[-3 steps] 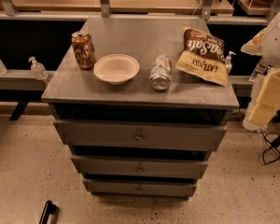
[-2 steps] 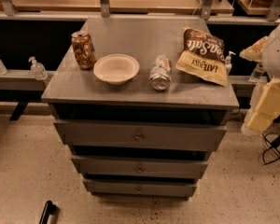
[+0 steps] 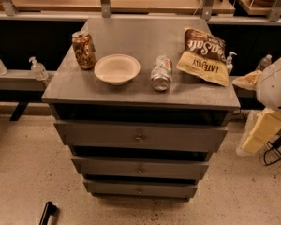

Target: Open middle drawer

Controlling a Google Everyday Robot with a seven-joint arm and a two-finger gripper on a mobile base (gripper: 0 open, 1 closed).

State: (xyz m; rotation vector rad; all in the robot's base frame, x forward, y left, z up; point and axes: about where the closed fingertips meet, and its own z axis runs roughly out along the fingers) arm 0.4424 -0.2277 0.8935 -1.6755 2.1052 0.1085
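The grey cabinet (image 3: 131, 90) stands in the middle of the view with three drawers. The middle drawer (image 3: 107, 167) is a low flat grey front with a small round knob (image 3: 140, 169). It sits between the taller top drawer (image 3: 98, 135) and the narrow bottom drawer (image 3: 112, 188). Each front has a dark gap above it. My gripper is in view. White and cream parts of my arm (image 3: 271, 102) show at the right edge, to the right of the cabinet and apart from it.
On the cabinet top stand a brown can (image 3: 83, 49), a white bowl (image 3: 116, 69), a lying silver can (image 3: 161, 73) and a chip bag (image 3: 202, 56). A shelf with pump bottles (image 3: 37, 68) runs behind. A black object (image 3: 48, 212) lies on the floor at bottom left.
The white and cream arm parts at the right edge have moved down and a little leftward. The drawers and the items on top have not moved.
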